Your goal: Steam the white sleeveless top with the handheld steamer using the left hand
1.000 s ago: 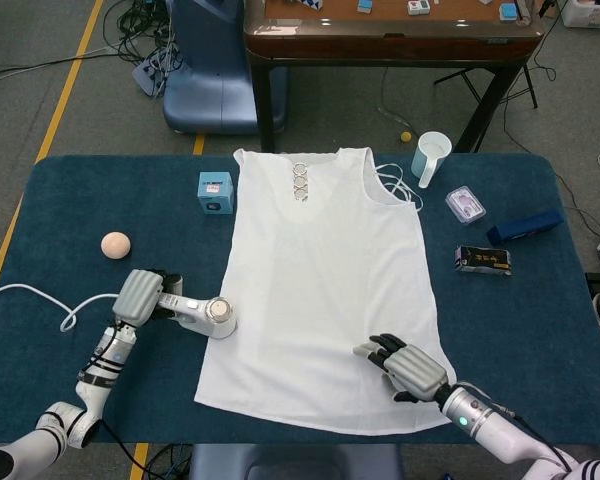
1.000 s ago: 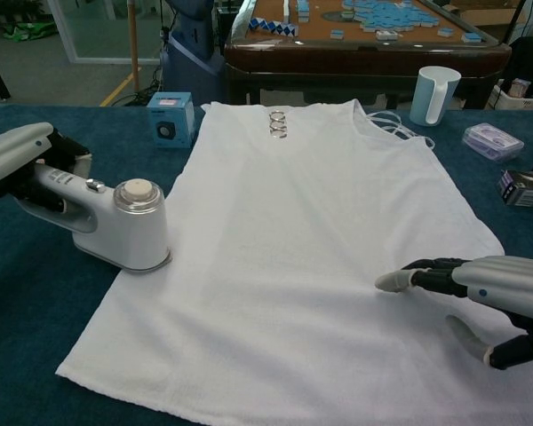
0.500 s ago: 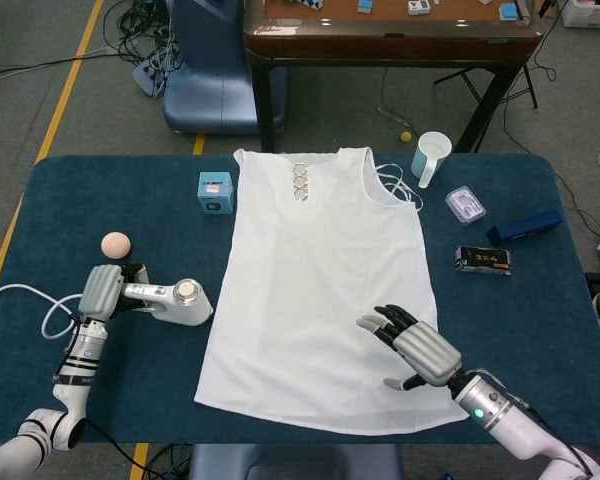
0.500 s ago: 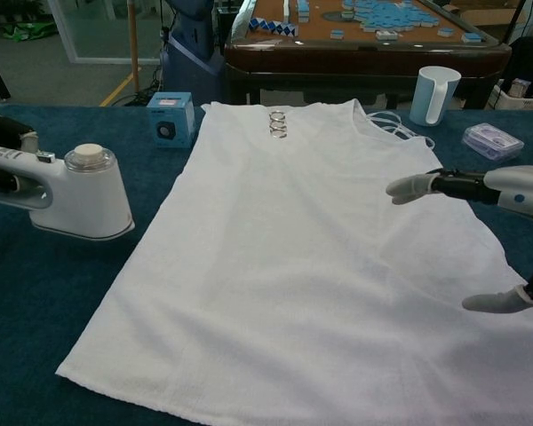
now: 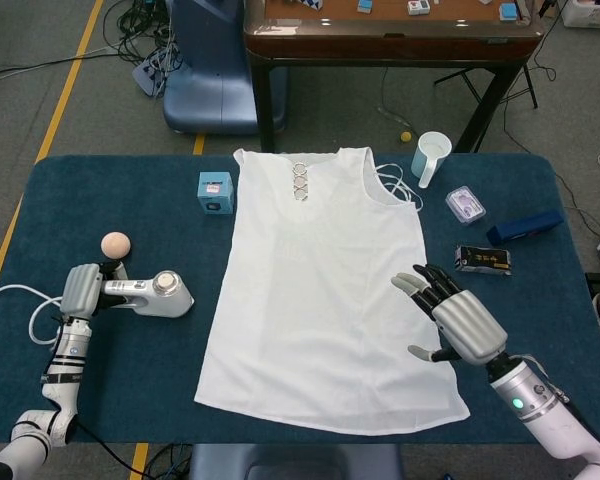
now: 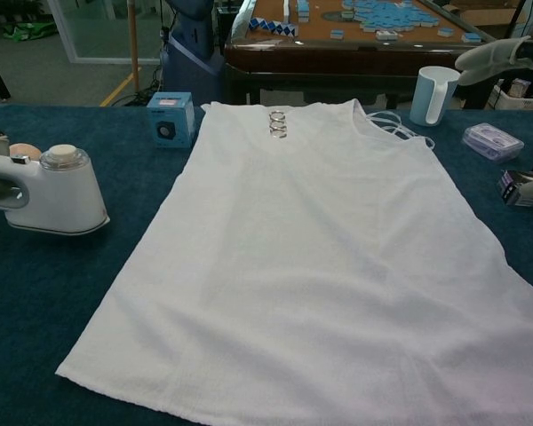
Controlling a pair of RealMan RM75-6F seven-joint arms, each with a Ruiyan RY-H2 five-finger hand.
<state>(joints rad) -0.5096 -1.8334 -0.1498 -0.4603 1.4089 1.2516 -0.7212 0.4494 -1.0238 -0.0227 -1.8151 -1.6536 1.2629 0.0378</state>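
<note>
Gripping the handle of the white handheld steamer [image 5: 160, 294], our left hand [image 5: 81, 291] sits at the far left of the dark blue bench [image 5: 100, 390], with the steamer's flat base held just above the cloth just beside a small peach ball [image 5: 115, 243] and well apart from the garment. We judge the step in hand to be parking the steamer clear of the fabric, so we should keep its base flat and level, leave its white cord [image 5: 20, 300] slack behind the wrist, and only loosen the fingers once it stands steady (a tilted base could tip toward the top). The white sleeveless top [image 5: 320, 290] lies spread flat in the middle of the bench, neckline away from us with a row of metal rings [image 5: 299, 181] at the placket, its fabric smooth with only faint creases and its hem near the front edge. Our right hand [image 5: 458, 320] hovers over the top's right side, fingers spread and holding nothing.
</note>
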